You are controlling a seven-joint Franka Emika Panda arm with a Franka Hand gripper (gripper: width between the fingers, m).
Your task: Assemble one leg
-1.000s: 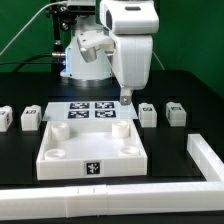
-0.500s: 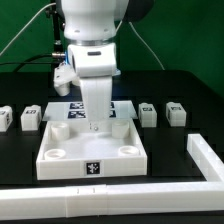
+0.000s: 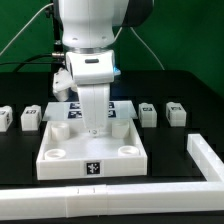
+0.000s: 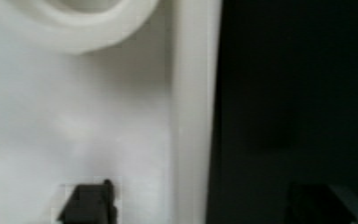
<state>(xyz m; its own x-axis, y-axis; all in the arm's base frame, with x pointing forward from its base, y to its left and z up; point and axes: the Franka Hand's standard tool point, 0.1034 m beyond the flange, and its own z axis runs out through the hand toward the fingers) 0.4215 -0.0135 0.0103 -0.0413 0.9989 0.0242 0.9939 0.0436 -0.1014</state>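
My gripper [image 3: 95, 127] is low over the far edge of the large white square panel [image 3: 60, 150]. In the wrist view the gripper [image 4: 208, 203] is open: one dark fingertip [image 4: 91, 200] is over the white panel [image 4: 87, 120] and the other is over the black table, so the jaws straddle the panel's edge. A round corner socket [image 4: 91, 18] shows ahead of the fingers. Small white tagged legs stand on the table: two at the exterior view's left [image 3: 31, 117] and two at its right [image 3: 148, 113]. None is held.
The marker board [image 3: 62, 109] lies behind the panel, partly hidden by the arm. A long white rail [image 3: 205, 158] runs along the exterior view's right and front. The robot base stands at the back.
The arm has swung from the back right, above the marker board, to the left and down onto the panel's far edge. In the last half second it barely moved.
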